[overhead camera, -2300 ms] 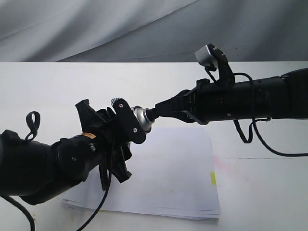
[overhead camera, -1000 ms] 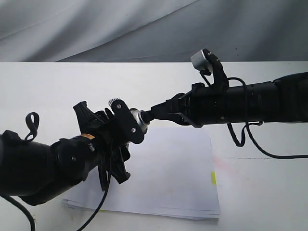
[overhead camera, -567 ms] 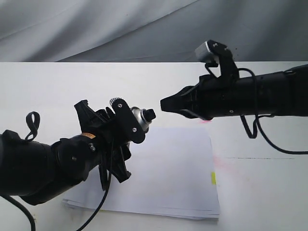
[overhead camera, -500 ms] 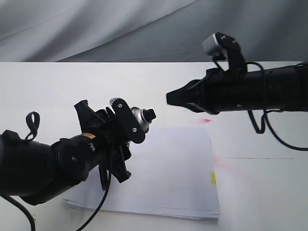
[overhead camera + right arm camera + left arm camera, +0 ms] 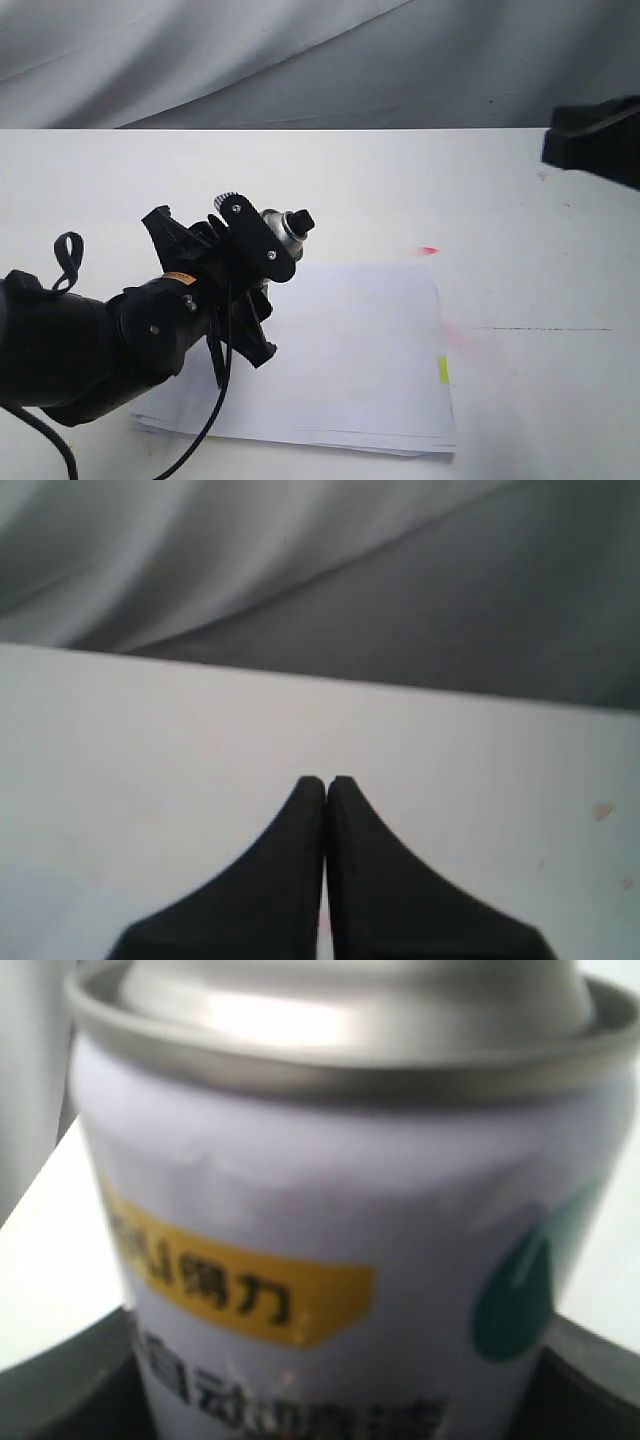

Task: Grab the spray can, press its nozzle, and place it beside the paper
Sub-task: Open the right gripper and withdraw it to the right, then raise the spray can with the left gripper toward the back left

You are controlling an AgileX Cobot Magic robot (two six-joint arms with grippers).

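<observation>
Inside the left gripper [image 5: 266,241], spray can [image 5: 330,1210] grasped, nozzle [image 5: 301,220] free, right gripper [image 5: 325,786] clenched.

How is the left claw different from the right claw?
The left gripper is clamped on the spray can, tilted in the air; the right gripper holds nothing. The left gripper's jaws stand apart around the can; the right gripper's are pressed shut. Both are black.

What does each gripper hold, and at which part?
The left gripper holds the spray can by its body. The right gripper is shut and empty.
</observation>
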